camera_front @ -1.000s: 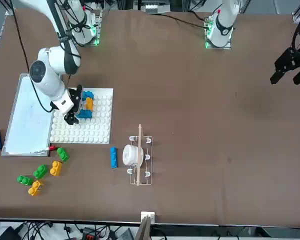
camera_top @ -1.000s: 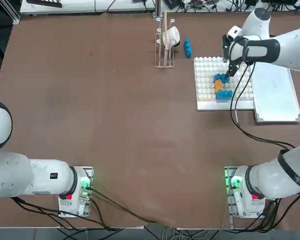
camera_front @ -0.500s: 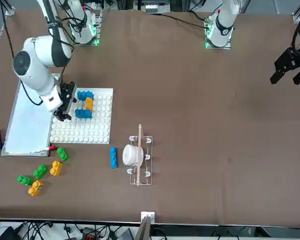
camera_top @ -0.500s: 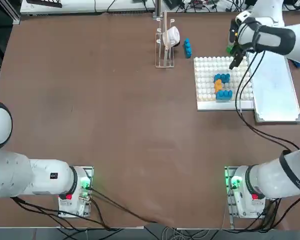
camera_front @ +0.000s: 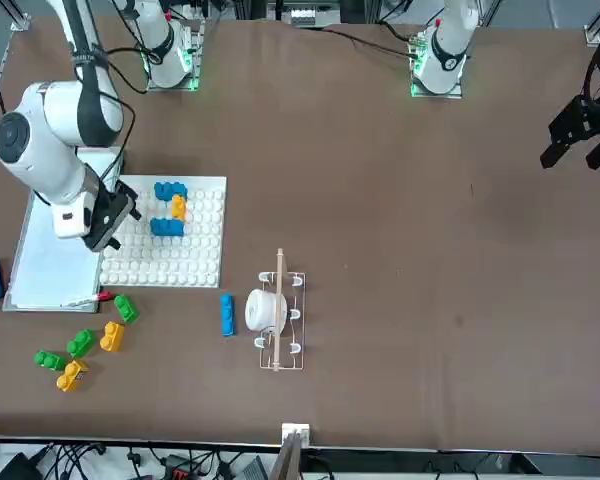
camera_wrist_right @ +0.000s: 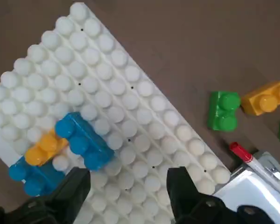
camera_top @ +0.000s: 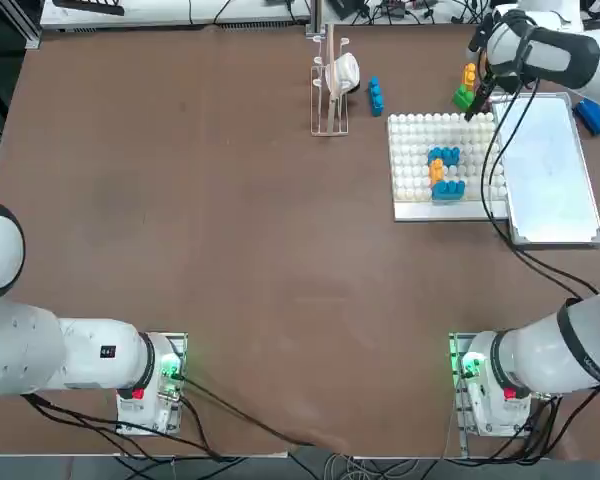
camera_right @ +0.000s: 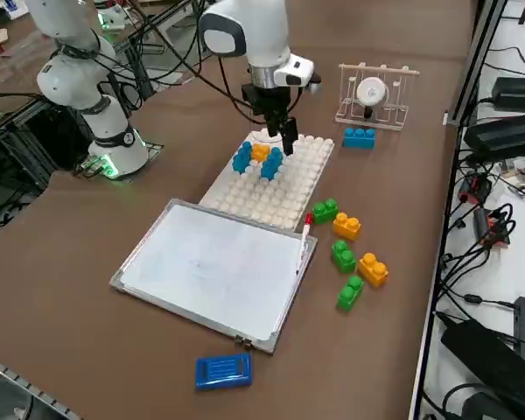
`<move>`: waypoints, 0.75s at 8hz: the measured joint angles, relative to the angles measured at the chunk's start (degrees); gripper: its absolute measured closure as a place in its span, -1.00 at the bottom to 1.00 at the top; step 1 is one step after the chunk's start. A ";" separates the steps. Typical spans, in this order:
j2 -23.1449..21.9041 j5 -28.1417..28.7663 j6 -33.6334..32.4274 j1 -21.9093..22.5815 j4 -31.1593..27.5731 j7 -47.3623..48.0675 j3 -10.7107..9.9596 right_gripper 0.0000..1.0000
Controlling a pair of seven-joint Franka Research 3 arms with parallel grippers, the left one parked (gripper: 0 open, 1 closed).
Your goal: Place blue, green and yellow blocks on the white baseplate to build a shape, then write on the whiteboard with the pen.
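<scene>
1. Right wrist view: the right gripper [camera_wrist_right: 128,184] hangs above the white baseplate [camera_wrist_right: 126,93] with its two fingers spread apart and nothing between them.
2. Just beyond the fingertips, two blue blocks [camera_wrist_right: 84,140] and one yellow-orange block [camera_wrist_right: 44,148] sit pressed onto the studs of the plate, touching one another in a small cluster.
3. Past the plate's edge, off to one side of the gripper, a green block [camera_wrist_right: 222,110] and a yellow block [camera_wrist_right: 266,98] lie on the brown table [camera_wrist_right: 186,42], just beside each other.
4. The pen [camera_wrist_right: 249,161], red end showing, lies near the gripper at a corner of the whiteboard [camera_wrist_right: 252,193], close to the plate's edge.
5. In the right side view the released gripper [camera_right: 284,140] points down over the far part of the baseplate [camera_right: 276,197], beside the built cluster [camera_right: 255,159].
6. The whiteboard [camera_right: 214,267] lies flat on the near side of the gripper, touching or nearly touching the plate.
7. More loose green and yellow blocks [camera_right: 350,258] lie on the table well apart from the gripper, beyond the pen [camera_right: 303,234].
8. A lone blue block [camera_right: 359,137] rests well away from the gripper, next to a wire rack [camera_right: 374,94].
9. A smooth blue slab [camera_right: 223,371] lies well away, past the whiteboard's near corner.
</scene>
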 joint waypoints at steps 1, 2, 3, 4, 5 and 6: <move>2.69 0.06 -0.08 -0.46 2.64 1.62 0.00 -1.00; 5.08 0.10 -0.08 -0.91 5.02 2.27 0.00 -1.00; 7.47 0.14 -0.03 -1.35 7.24 2.47 -0.01 -1.00; 9.90 0.18 -0.01 -1.66 9.56 2.50 -0.01 -1.00; 12.48 0.47 0.01 -1.88 11.97 2.62 0.00 -1.00; 15.16 1.17 0.50 -2.25 14.19 2.63 0.00 -1.00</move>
